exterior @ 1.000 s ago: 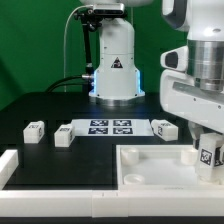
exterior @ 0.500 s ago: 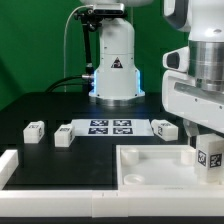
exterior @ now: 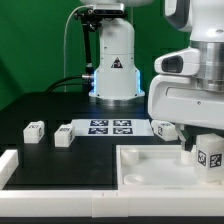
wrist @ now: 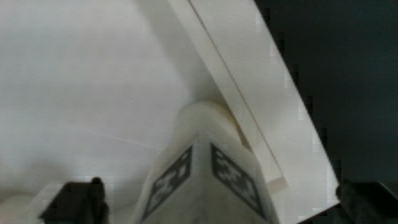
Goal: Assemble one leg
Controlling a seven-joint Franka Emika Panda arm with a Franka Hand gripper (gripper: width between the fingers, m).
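Here the gripper (exterior: 203, 143) (jaws spread wide) hangs over the leg (exterior: 208, 155), seemingly not gripping it.

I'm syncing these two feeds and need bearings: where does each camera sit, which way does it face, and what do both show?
Exterior view: off the arm, low across the table toward the arm's base; shows the gripper over the tray, loose legs, the marker board.
Wrist view: on the wrist, looking down between the open fingers; shows the leg.
Shared: that leg, the tray and the gripper.
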